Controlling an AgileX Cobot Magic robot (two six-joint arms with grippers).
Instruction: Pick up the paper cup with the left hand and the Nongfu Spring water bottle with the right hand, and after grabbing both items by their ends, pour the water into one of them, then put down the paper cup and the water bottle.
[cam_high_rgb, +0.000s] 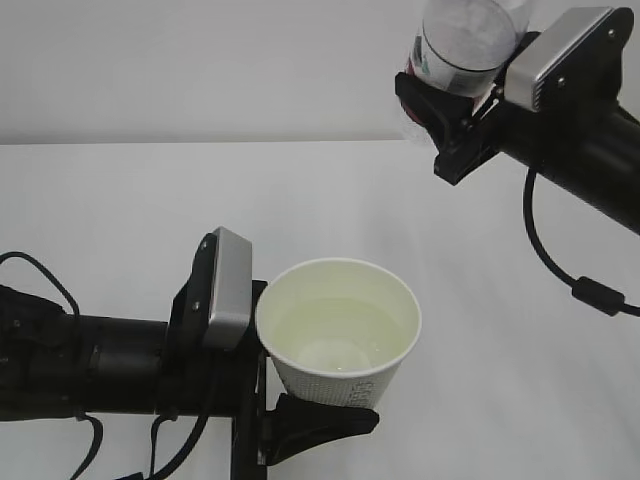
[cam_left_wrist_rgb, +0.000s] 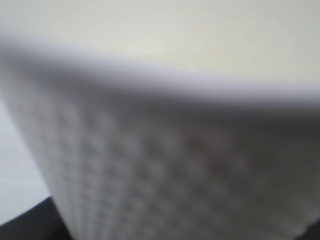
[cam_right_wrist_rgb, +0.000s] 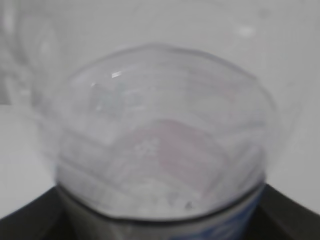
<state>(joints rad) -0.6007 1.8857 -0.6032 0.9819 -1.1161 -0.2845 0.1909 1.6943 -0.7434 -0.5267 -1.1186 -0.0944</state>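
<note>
Two arms are up off the white table (cam_high_rgb: 120, 210), and I take the paper cup (cam_high_rgb: 340, 335) as my landmark. On my exterior feed the cup sits low and a little right of centre, upright, its mouth open toward the camera. Inside it I can see water (cam_high_rgb: 335, 335), a pale, clear pool covering the bottom, its surface well below the rim. The left hand (cam_high_rgb: 300, 400) comes in from the left of the cup and has its black fingers clamped on the cup's lower wall, one finger curving under the base on the near side. The grey camera plate (cam_high_rgb: 226, 290) of that arm stands just beside the cup's left rim. My left wrist feed is filled by the cup's dimpled side (cam_left_wrist_rgb: 150, 170), very blurred, with the rim running across the top.

Up and to the right of the cup, well apart from it, the right hand (cam_high_rgb: 445, 95) grips the Nongfu Spring water bottle (cam_high_rgb: 465, 40), jaws closed on the labelled body. Part of the bottle runs out of the top of the frame, so I cannot tell which way its mouth points. On the right wrist feed I see the bottle's clear ribbed body (cam_right_wrist_rgb: 165, 140) close up and out of focus, with black finger edges at both lower corners.
</note>
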